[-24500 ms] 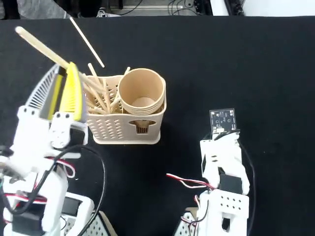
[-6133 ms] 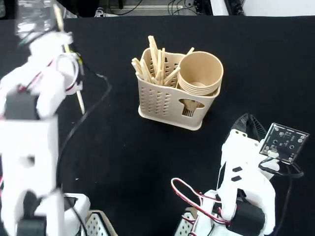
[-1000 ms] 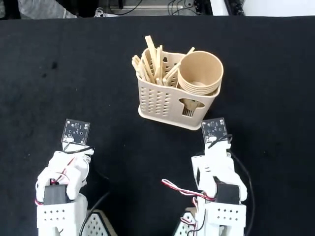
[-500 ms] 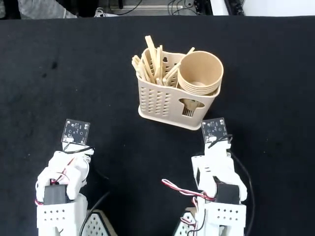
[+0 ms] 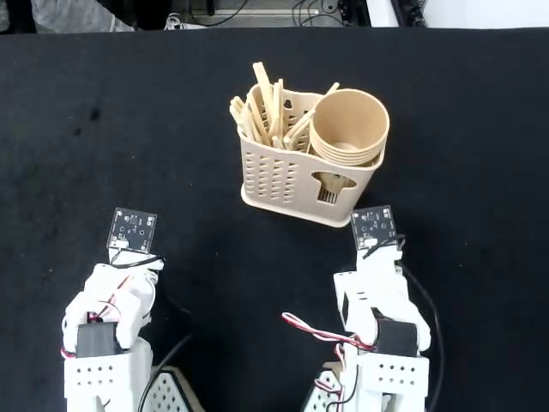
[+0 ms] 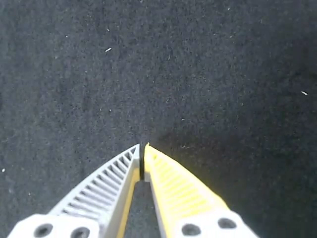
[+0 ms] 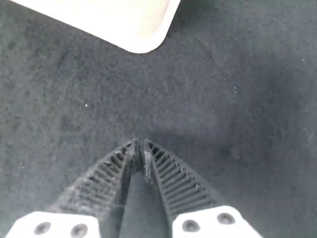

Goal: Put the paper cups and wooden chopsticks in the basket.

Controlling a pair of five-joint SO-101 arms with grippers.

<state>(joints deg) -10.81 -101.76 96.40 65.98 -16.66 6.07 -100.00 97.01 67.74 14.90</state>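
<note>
A beige slotted basket (image 5: 283, 178) stands on the black table, back centre. A stack of paper cups (image 5: 349, 127) sits in its right half and a bundle of wooden chopsticks (image 5: 268, 107) stands in its left half. Both arms rest folded at the front edge, left arm (image 5: 116, 296) and right arm (image 5: 377, 292). My left gripper (image 6: 142, 148) is shut over bare cloth, holding nothing. My right gripper (image 7: 139, 145) is shut too, with a corner of the basket (image 7: 124, 25) just ahead of it.
Black cloth (image 5: 129, 129) covers the whole table around the basket. Cables and equipment lie beyond the far edge (image 5: 257, 13).
Over the last second nothing has moved. Earlier the left arm carried chopsticks to the basket, the basket shifted right, and both arms folded back to the front.
</note>
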